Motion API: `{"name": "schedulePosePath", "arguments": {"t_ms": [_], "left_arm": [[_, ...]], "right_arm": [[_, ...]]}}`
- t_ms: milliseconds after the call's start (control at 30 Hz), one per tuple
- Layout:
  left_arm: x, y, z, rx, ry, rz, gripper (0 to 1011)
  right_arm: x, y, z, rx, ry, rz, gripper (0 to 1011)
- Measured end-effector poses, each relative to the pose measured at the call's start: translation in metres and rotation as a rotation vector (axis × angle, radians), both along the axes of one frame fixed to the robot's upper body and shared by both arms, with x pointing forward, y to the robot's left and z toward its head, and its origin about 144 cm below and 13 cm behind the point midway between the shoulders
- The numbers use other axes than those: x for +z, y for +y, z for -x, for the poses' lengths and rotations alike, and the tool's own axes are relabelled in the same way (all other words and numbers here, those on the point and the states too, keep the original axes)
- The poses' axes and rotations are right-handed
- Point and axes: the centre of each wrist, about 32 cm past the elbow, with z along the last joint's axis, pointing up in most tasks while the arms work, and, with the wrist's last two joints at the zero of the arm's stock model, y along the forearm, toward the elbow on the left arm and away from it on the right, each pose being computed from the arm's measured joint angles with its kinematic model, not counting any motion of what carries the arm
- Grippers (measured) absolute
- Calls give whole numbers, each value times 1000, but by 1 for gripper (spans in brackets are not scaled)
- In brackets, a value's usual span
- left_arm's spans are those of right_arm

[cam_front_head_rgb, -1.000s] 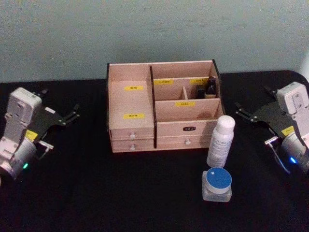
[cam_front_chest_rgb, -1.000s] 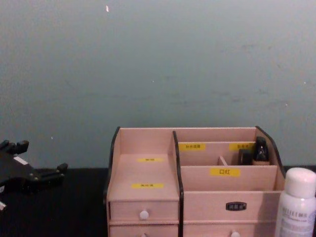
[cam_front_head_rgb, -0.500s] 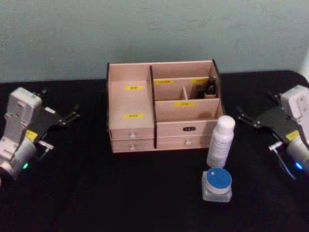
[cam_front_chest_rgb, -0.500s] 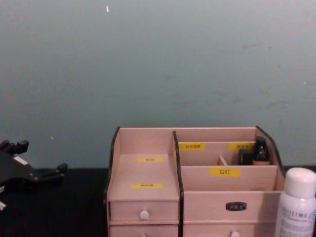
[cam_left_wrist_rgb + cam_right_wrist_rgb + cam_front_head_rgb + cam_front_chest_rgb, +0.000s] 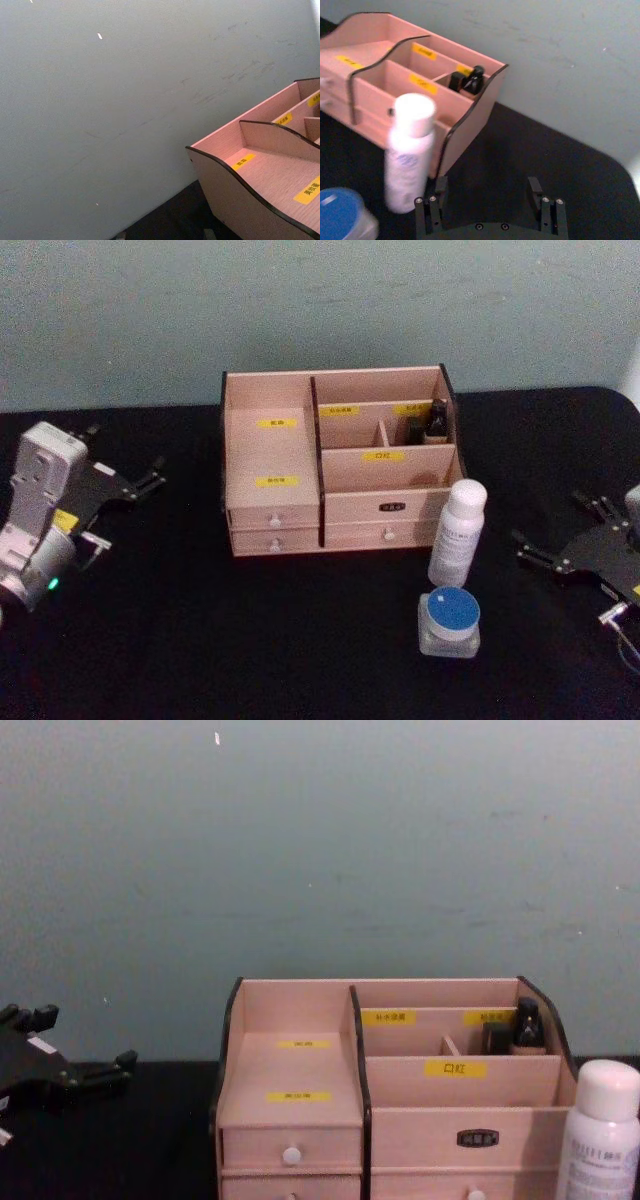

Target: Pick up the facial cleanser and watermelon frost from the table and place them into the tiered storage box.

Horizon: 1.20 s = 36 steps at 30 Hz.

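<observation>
Cleanser bottle (image 5: 457, 532), smooth white cylinder, stands free; left tool (image 5: 126, 451), right tool (image 5: 487, 181) both released.

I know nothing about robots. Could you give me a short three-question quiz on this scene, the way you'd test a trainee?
1. True or false: the white bottle already stands inside the wooden organiser.
2. Which thing sits just in front of the bottle, on the robot's side? A) the blue-lidded jar B) a mug C) a spoon
3. Fill the gap: the left gripper and the right gripper, out at the two sides of the table, are both ___ and hold nothing.

Key: 1 false, it stands on the table in front of the organiser. 2 A. 3 open.
</observation>
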Motion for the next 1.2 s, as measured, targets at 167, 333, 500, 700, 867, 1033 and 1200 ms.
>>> {"name": "schedulePosePath", "arguments": {"t_ms": [167,333,500,700,867,1033,1200], "left_arm": [[0,0,0,0,0,0,1001],[0,0,0,0,0,0,1001],[0,0,0,0,0,0,1001],[0,0,0,0,0,0,1001],[0,0,0,0,0,0,1001],[0,0,0,0,0,0,1001],[0,0,0,0,0,0,1001]], "right_arm": [[6,0,18,27,35,-22,1000],[13,5,30,65,83,-89,1000],[14,12,30,82,112,-157,1000],[14,25,20,68,125,-213,1000],[12,34,11,56,138,-236,1000],[10,40,3,54,153,-245,1000],[9,44,-5,48,177,-254,1000]]}}
